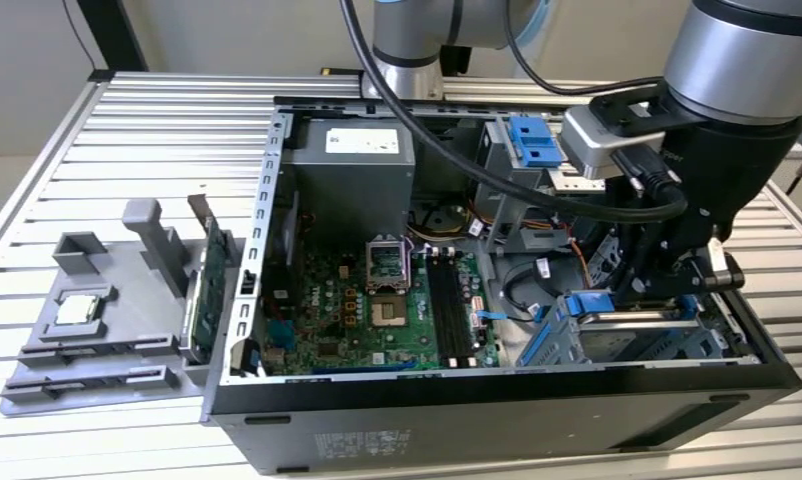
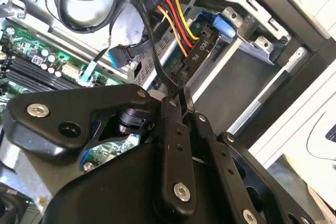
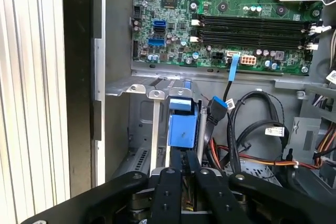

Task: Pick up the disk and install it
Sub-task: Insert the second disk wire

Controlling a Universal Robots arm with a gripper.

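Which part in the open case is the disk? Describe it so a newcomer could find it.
Start at the open computer case and go to its drive cage at the exterior view's right, under the claw. The disk stands edge-up there, grey metal with a blue carrier, unlike the empty blue latch farther back.

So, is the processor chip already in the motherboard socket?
No. In the exterior view the chip lies on the grey holder outside the case, and the socket is empty.

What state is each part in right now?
computer case: open, side panel off.
disk: standing on edge in the drive cage.
gripper: at the disk's blue end.
processor chip: outside the case, on the grey holder.
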